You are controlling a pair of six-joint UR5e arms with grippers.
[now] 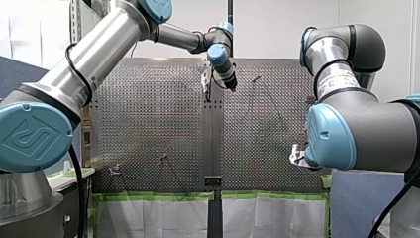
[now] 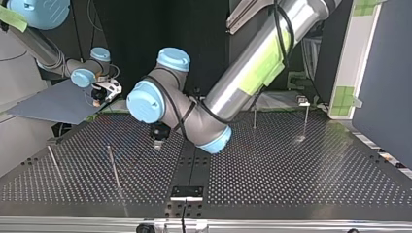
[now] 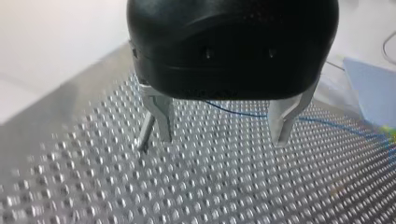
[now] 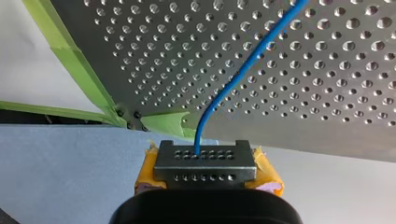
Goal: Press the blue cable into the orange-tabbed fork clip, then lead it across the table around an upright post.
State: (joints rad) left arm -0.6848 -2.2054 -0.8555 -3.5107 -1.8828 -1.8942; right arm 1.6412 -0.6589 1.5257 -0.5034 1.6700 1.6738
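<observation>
The perforated table (image 1: 163,129) fills the scene, and both arms work at its near side in the front view. My left arm (image 1: 94,54) reaches past the middle and brings its left hand (image 3: 222,137) down close over the holes. My right arm (image 1: 361,134) is folded at the side, so that its right hand (image 4: 205,161) sits just off the table's taped edge.

The left hand is spread wide and empty, with an upright post (image 3: 145,133) just beside one metal finger (image 3: 161,116). The right hand is clenched on the end of the blue cable (image 4: 243,70), which leaves its yellow pads (image 4: 145,175) and runs out over the table. In the left wrist view it shows as a thin line beyond the open fingers.

I cannot pick out the orange-tabbed fork clip in any view, so whether the cable is already seated is unclear. Going by the pose, the routing step is probably in hand. The next move calls for the left hand to catch the cable and steer it round that post. Meanwhile the right hand has to keep the cable taut without dragging it.
</observation>
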